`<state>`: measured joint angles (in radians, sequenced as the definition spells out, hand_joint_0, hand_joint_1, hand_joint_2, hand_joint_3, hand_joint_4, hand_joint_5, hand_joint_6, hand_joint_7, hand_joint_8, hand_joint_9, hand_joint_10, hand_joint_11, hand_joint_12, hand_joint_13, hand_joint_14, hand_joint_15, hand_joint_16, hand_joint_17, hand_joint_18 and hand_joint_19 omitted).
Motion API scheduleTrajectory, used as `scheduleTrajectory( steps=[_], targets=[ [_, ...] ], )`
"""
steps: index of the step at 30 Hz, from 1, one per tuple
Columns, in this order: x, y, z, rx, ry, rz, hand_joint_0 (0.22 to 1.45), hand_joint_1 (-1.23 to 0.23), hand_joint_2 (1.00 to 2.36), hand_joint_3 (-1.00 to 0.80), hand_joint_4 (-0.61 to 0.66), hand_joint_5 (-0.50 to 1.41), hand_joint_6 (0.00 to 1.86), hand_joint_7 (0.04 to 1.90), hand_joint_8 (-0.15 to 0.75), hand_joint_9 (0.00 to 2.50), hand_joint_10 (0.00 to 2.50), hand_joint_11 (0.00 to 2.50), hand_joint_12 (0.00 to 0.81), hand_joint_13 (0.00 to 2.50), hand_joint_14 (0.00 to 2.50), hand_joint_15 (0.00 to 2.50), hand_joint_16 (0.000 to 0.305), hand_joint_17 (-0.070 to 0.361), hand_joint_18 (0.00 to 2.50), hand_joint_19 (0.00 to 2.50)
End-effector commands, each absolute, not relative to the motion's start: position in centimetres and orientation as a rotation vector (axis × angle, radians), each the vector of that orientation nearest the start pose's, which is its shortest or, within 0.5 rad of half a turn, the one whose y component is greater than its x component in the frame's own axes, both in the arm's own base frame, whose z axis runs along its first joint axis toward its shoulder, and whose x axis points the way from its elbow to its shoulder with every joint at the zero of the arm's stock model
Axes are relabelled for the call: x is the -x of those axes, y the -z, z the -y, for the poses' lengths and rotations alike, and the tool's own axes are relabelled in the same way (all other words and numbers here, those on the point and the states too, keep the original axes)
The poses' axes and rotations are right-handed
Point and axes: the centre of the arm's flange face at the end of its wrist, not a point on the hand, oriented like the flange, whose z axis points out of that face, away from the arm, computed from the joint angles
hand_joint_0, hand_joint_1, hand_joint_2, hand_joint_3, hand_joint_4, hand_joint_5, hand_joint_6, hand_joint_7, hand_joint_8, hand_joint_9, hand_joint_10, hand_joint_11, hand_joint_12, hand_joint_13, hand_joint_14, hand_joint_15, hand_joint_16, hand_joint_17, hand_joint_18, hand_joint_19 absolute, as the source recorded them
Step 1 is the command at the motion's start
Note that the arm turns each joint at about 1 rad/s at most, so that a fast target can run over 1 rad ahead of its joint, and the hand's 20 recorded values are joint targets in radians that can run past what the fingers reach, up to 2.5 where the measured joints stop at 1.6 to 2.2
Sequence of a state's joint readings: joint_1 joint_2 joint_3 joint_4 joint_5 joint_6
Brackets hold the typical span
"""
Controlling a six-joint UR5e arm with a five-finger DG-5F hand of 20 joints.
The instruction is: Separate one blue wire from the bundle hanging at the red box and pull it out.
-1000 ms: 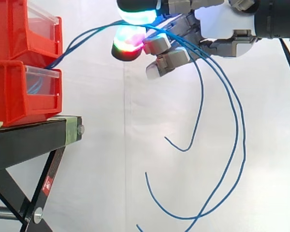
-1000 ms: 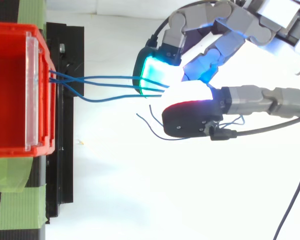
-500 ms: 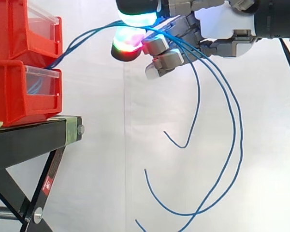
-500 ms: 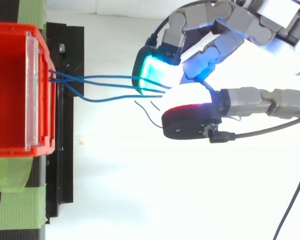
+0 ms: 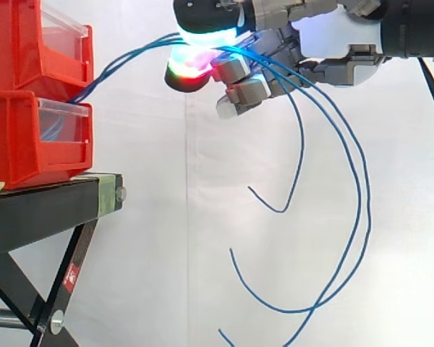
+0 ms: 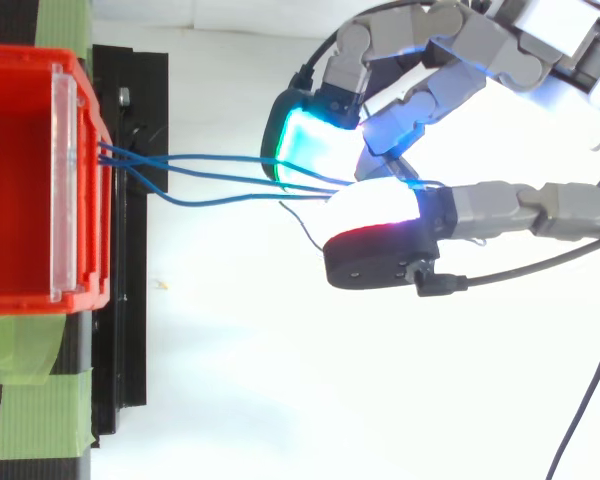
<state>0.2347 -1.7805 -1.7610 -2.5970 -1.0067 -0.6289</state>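
Side view: the hand (image 5: 333,40) has its fingers curled, its rounded glowing pads pinched on thin blue wires (image 5: 301,148). The wires rise from stacked red plastic bins (image 5: 29,137) on a black metal stand (image 5: 43,210), then droop past the hand in long loose arcs.

Top view: three smooth strands leave the clear front panel (image 6: 65,180) and run side by side into the pads.

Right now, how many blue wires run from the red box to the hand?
3 blue wires. All leave the red box and pass through the hand; their tails hang beyond it: one short, one curling lower, one lowest. Others may hide inside.
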Motion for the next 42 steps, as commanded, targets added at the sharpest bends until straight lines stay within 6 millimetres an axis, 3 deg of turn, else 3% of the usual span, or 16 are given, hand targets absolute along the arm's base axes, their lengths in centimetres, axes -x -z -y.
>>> scheduleTrajectory(
  steps=[1, 18, 23, 42],
  targets=[
    [-57.59, -33.87, 5.33, -0.922, -0.560, -1.149, 0.74, -0.98, 1.02, -0.26, 0.20, -0.24, 0.75, 1.10, 0.289, 0.82, 0.00, 1.77, 0.346, 1.14, 0.01, 1.66, 0.049, 0.111, 0.49, 0.55],
    [-57.65, -33.94, 5.34, -0.925, -0.565, -1.139, 0.72, -0.97, 1.02, -0.29, 0.21, -0.24, 0.76, 1.07, 0.289, 0.82, 0.00, 1.76, 0.350, 1.12, 0.01, 1.64, 0.048, 0.108, 0.49, 0.56],
    [-57.63, -33.93, 5.36, -0.930, -0.568, -1.138, 0.62, -0.86, 1.02, -0.31, 0.22, -0.23, 0.75, 1.09, 0.305, 0.88, 0.00, 1.76, 0.349, 1.17, 0.00, 1.66, 0.048, 0.108, 0.48, 0.62],
    [-57.60, -34.01, 5.38, -0.934, -0.572, -1.133, 0.58, -0.67, 1.01, -0.39, 0.24, -0.20, 0.74, 1.10, 0.313, 1.03, 0.00, 1.73, 0.350, 1.26, 0.00, 1.63, 0.048, 0.109, 0.52, 0.65]
  ],
)
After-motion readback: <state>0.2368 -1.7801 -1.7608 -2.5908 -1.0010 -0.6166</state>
